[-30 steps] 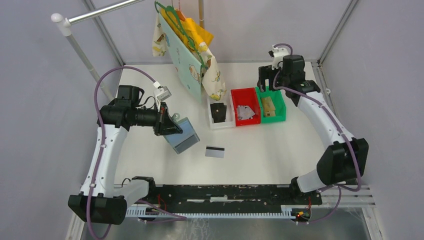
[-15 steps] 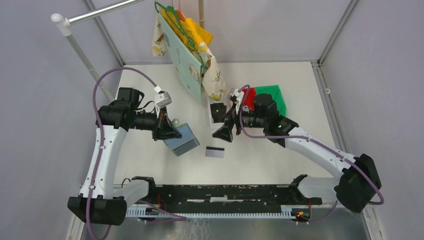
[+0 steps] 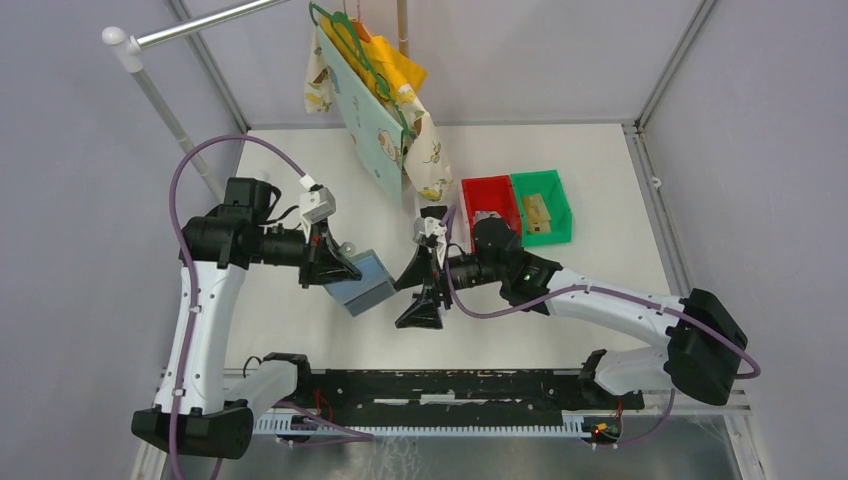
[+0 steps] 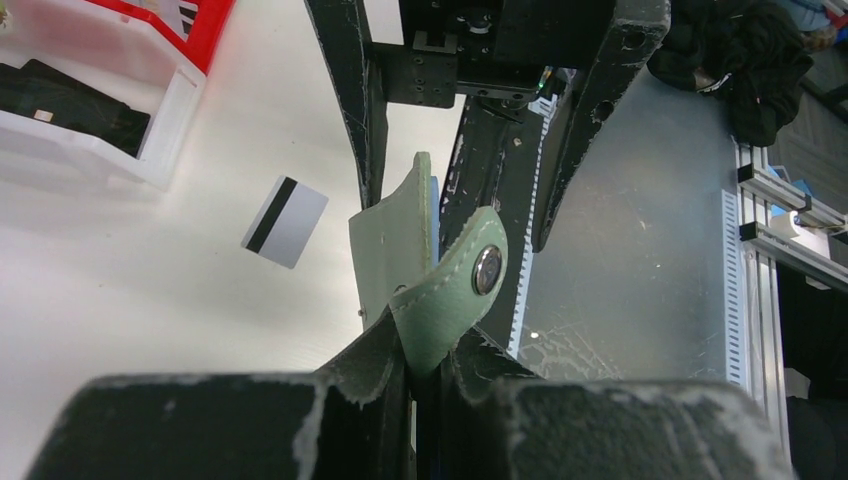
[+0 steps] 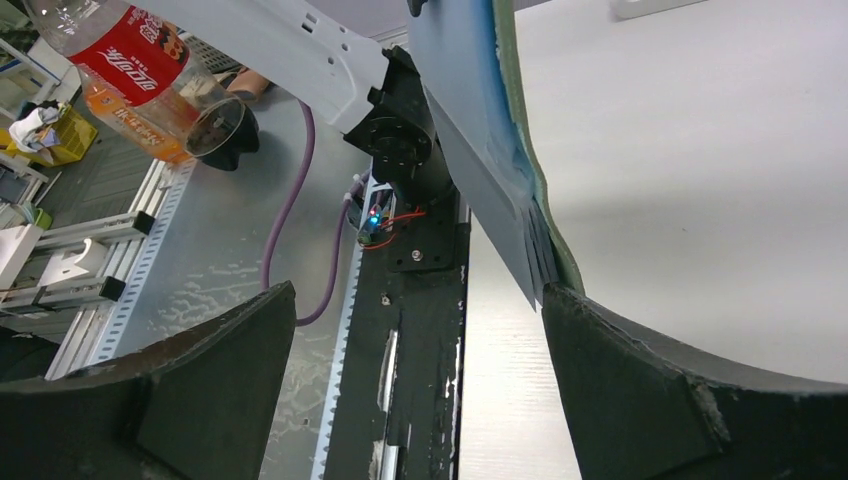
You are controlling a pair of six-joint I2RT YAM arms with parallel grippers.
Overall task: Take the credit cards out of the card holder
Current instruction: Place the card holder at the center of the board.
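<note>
My left gripper [image 3: 343, 272] is shut on the grey-green card holder [image 3: 366, 285] and holds it above the table, left of centre. In the left wrist view the card holder [image 4: 395, 250] stands edge-on with its snap tab [image 4: 487, 270] curled over. My right gripper [image 3: 414, 292] is open just right of the holder. In the right wrist view the holder's blue-silver pocket edge [image 5: 478, 150] hangs by the right finger [image 5: 660, 390]. A pale grey card with a dark stripe [image 4: 285, 222] lies on the table; in the top view my right gripper hides it. No tan-gold card is clearly visible.
A red bin [image 3: 487, 205] and a green bin [image 3: 545, 208] holding a tan object stand at the back right. A white bin [image 4: 150, 140] with a black item is beside them. Clothes on hangers [image 3: 385, 110] hang at the back. A rail post [image 3: 165, 110] stands at left.
My right arm swung from the bins at the back right to the middle, open beside the card holder, covering the grey card. My left gripper shifted the holder slightly.
</note>
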